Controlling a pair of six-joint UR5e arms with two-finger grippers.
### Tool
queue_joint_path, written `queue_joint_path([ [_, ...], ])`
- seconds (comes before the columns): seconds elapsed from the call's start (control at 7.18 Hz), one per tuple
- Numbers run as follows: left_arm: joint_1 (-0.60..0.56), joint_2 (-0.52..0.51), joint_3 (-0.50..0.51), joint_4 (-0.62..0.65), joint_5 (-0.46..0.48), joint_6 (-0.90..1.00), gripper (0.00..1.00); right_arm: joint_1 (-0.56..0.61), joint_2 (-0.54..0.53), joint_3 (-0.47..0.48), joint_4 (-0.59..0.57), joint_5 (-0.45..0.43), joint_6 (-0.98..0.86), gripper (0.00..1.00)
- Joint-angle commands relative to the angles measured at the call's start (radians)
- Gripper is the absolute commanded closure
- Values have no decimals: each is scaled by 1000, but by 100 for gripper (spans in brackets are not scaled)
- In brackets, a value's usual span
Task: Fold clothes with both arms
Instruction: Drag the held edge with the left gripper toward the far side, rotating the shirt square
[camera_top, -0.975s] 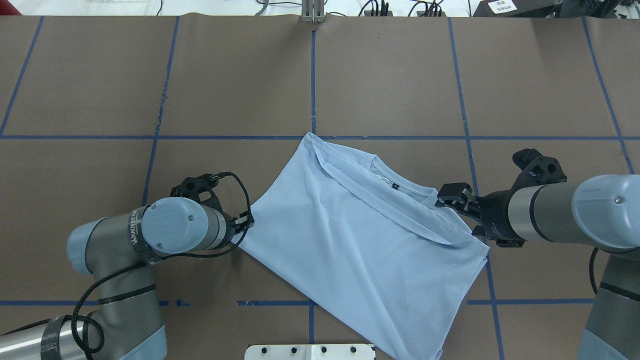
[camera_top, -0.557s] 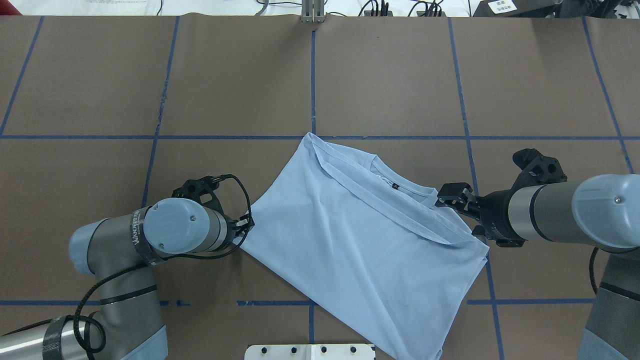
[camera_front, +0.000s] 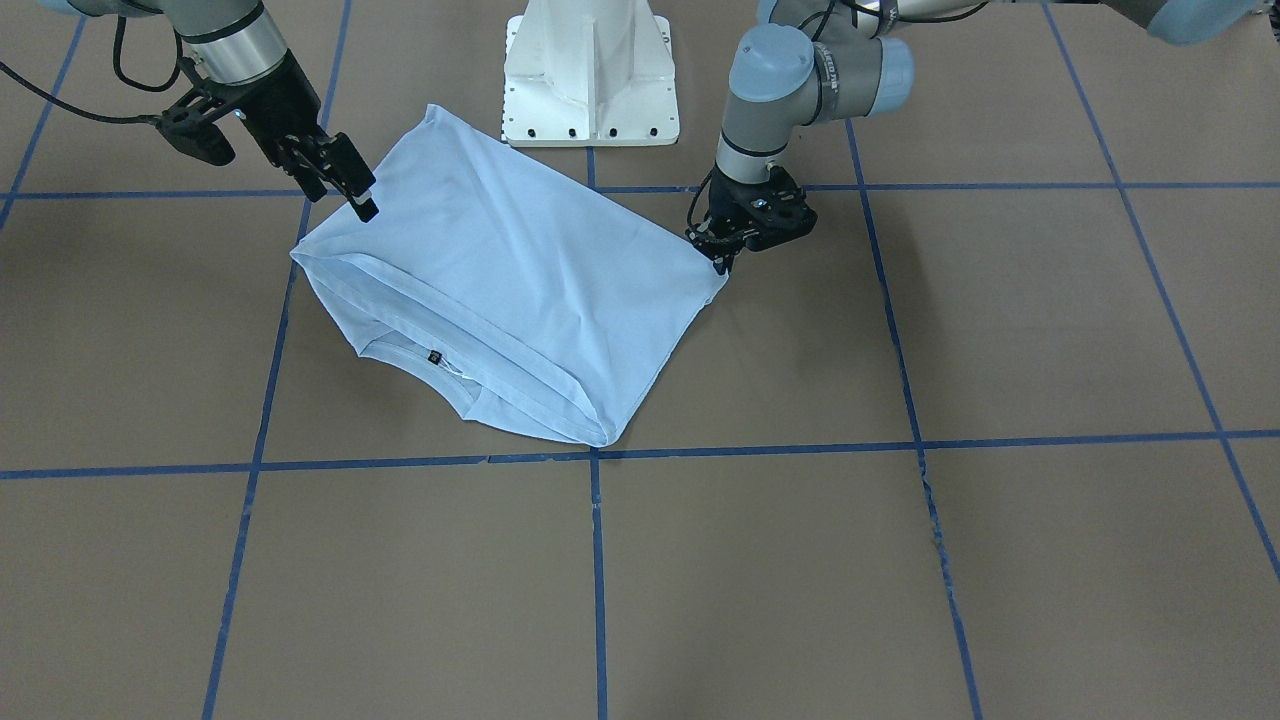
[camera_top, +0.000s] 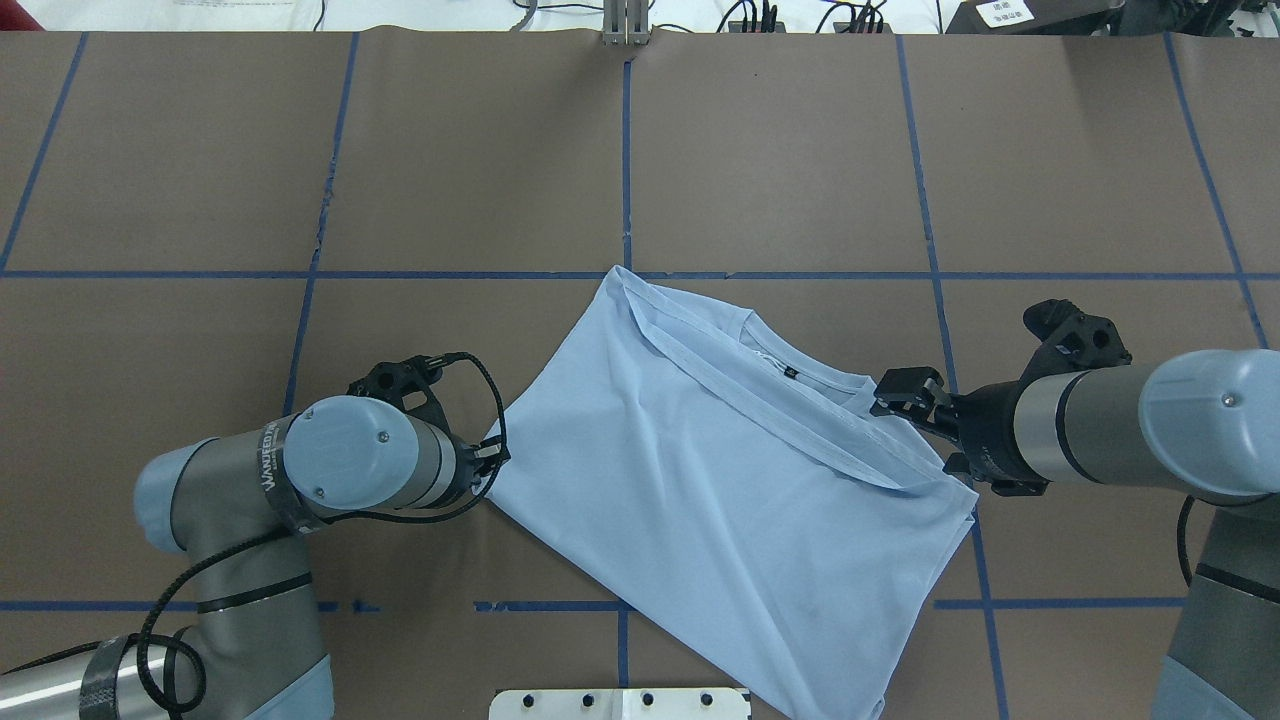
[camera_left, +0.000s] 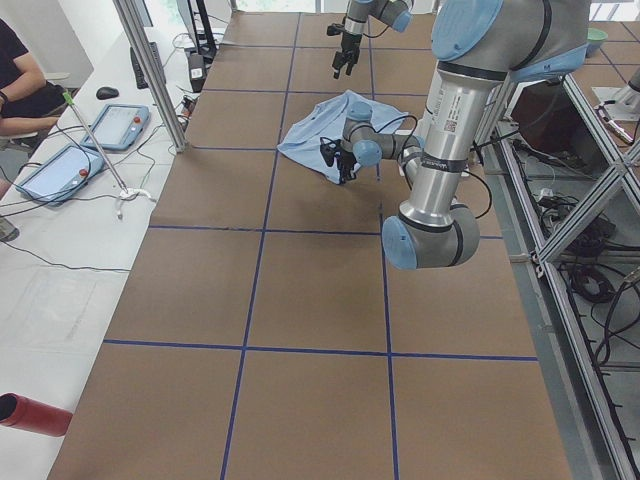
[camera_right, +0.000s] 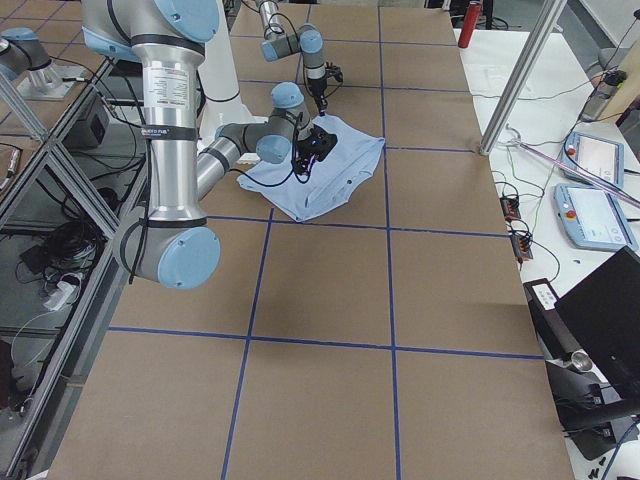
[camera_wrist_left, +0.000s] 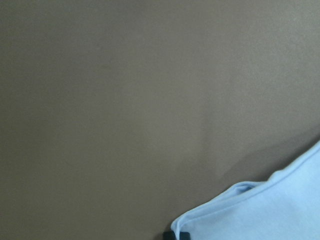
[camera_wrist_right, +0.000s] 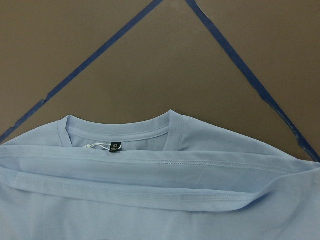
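**Brown table, blue grid: one corner pinched, one to go**

Brown paper ruled with blue tape covers the table (camera_top: 450, 150). The light blue T-shirt (camera_top: 720, 500) lies skewed across the lower middle of the overhead frame. It is already doubled over, with its hem band (camera_wrist_right: 150, 187) running just below the collar (camera_wrist_right: 120, 131) and the dark neck label (camera_wrist_right: 115, 147).

Nearest, at lower left, the left gripper (camera_front: 722, 262) is down at the shirt's side corner, its fingers drawn together on the cloth. The wrist view shows that corner curled up off the paper.

Farther along, at mid right, the right gripper (camera_front: 355, 195) hovers spread and holds nothing, well above the shirt's edge on the opposite side, near the collar.

My read is that one side is pinched and the other is not yet. Next, the left gripper must drag its corner to turn the shirt straight, while the right stays open and clear. Then the left needs to let go, before the right one closes.
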Motion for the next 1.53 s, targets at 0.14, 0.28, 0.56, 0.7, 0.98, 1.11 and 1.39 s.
queue_joint_path([
  [0.14,-225,-3,-8,-7,-36,286,100,0,5,-6,5,3,0,0],
  [0.28,-290,-86,113,-74,-70,301,100,0,32,-8,5,-3,2,0],
  [0.56,-394,-325,479,-288,-73,301,100,3,77,-17,3,-8,8,0],
  [0.7,-424,-431,652,-351,-72,312,100,3,86,-17,6,-8,8,0],
  [0.98,-441,-514,870,-531,-72,327,100,-2,115,-40,3,-7,8,0],
  [1.11,-441,-515,847,-528,-75,329,54,-2,159,-84,0,-4,5,0],
  [1.39,-439,-351,532,-431,-200,315,50,-53,242,-187,-5,-3,-3,0],
])
